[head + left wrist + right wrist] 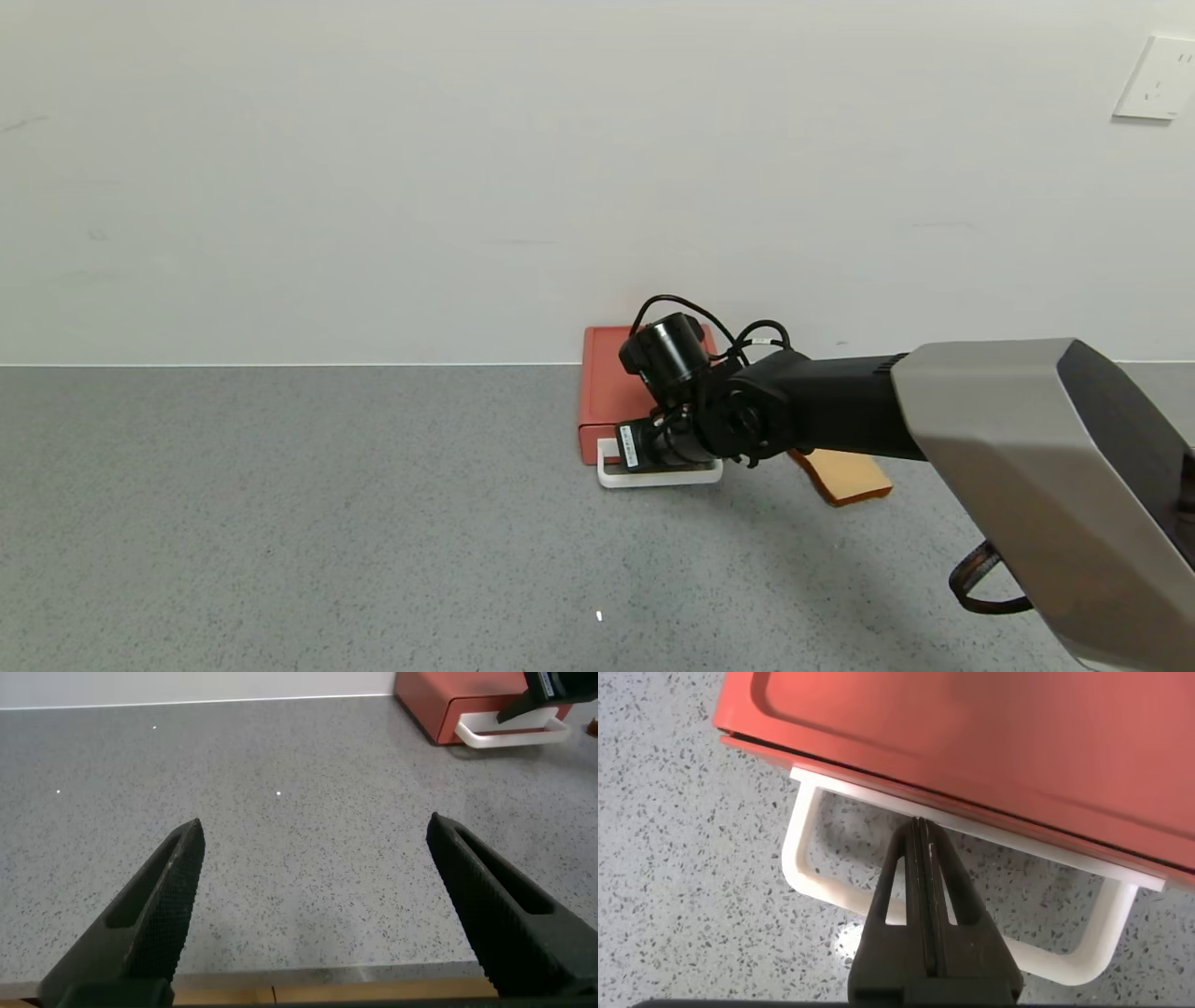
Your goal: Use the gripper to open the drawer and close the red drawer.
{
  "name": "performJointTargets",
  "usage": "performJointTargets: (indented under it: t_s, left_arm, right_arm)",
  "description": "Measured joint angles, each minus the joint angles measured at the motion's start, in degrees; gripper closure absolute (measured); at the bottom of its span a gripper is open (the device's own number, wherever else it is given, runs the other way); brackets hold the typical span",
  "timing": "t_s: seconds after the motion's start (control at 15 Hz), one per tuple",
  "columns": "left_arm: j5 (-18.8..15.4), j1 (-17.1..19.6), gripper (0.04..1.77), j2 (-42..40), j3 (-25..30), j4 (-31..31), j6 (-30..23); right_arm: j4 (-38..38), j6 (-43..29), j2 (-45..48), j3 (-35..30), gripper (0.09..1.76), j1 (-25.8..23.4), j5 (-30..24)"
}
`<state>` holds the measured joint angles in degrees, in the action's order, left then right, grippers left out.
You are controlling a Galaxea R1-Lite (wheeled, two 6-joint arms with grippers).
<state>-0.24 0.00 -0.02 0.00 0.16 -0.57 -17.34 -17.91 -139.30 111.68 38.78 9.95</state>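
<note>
The red drawer (607, 392) is a flat red-orange box against the back wall, with a white loop handle (653, 478) at its front. It also shows in the right wrist view (971, 728), where the tray front sits close against the box. My right gripper (667, 457) is shut with nothing between its fingers. Its tip (922, 826) pokes down inside the handle loop (799, 854), just before the drawer front. My left gripper (316, 826) is open and empty above the table's near edge, far from the drawer (430, 695).
A tan toast-shaped slice (845, 474) lies on the grey speckled table (280, 513) right of the drawer, partly under my right arm. The white wall stands right behind the drawer, with a socket (1158, 79) at the upper right.
</note>
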Motion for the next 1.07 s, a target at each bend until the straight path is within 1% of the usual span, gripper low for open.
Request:
performJointTargets:
  t_s: [0.47,0.6,0.73,0.87,1.07]
  left_arm:
    - [-0.06,0.00,0.09,0.00,0.00,0.02,-0.06]
    - [-0.09,0.00,0.09,0.00,0.00,0.02,-0.11]
    - [-0.09,0.00,0.09,0.00,0.00,0.02,-0.09]
    - [-0.06,0.00,0.09,0.00,0.00,0.00,-0.11]
    - [-0.05,0.00,0.09,0.00,0.00,0.02,-0.09]
  right_arm:
    - [-0.46,0.09,-0.11,0.61,1.73,-0.55,-0.44]
    - [-2.73,0.72,1.65,-0.62,1.73,-0.55,-0.78]
    - [-3.36,1.54,4.82,-3.39,1.73,-0.26,-2.27]
    - [-3.30,3.77,9.45,-8.37,1.36,-0.11,-3.86]
    - [-2.65,7.58,18.13,-16.94,0.97,-0.11,-6.16]
